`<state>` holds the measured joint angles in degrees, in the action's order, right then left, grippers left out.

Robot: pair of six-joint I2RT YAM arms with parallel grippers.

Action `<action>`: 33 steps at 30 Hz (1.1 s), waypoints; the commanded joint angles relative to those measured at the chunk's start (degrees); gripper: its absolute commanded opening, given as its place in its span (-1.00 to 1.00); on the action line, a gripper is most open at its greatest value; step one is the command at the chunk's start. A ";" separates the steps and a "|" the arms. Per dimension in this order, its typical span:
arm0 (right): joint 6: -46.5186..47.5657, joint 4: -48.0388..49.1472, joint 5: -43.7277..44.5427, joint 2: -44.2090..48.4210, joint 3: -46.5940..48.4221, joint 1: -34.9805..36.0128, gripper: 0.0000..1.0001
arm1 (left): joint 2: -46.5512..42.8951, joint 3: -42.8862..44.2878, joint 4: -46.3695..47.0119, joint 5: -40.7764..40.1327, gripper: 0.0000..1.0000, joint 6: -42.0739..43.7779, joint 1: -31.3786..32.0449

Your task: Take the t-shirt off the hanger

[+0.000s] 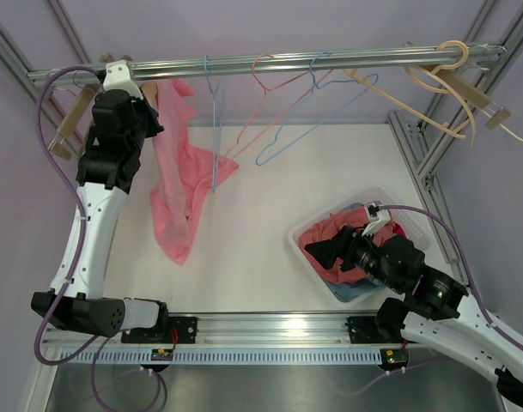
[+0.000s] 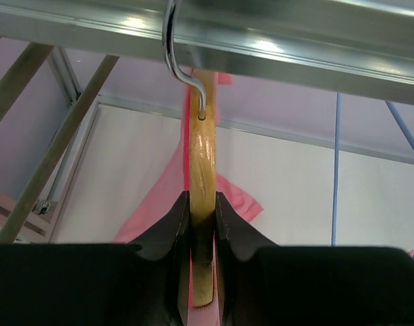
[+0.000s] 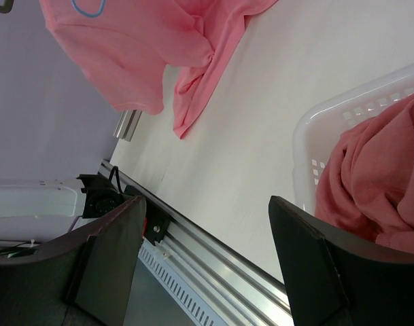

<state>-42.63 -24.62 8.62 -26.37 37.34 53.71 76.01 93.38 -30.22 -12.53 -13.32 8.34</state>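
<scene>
Pink cotton t-shirt hangs at about ten o'clock in the overhead view. It drapes from a wooden hanger whose steel hook loops over the metal rail. Its lower hem reaches down toward the white tabletop.

The left claw is clamped on the hanger's wooden body just below the hook, most likely to steady it so the cloth can be drawn off. The shirt seems bunched to one side of the hanger, but the arm hides the shoulders, so how much of it is on the hanger cannot be told.

At four o'clock sits a white plastic basket. It holds a heaped pink-red garment with a blue one beneath. The right claw hovers by the basket's rim, jaws spread wide and holding nothing, well apart from the shirt.

Spare wire hangers hang on the rail toward twelve o'clock.
</scene>
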 commanded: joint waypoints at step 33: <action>1.59 7.48 -5.98 -6.67 1.33 -0.10 0.62 | -15.18 -10.41 19.23 8.14 -1.00 2.08 -0.34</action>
<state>-42.37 -20.86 5.61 -31.62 37.36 53.71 64.88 83.74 -20.99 -6.09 -9.74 8.23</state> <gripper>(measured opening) 0.810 0.176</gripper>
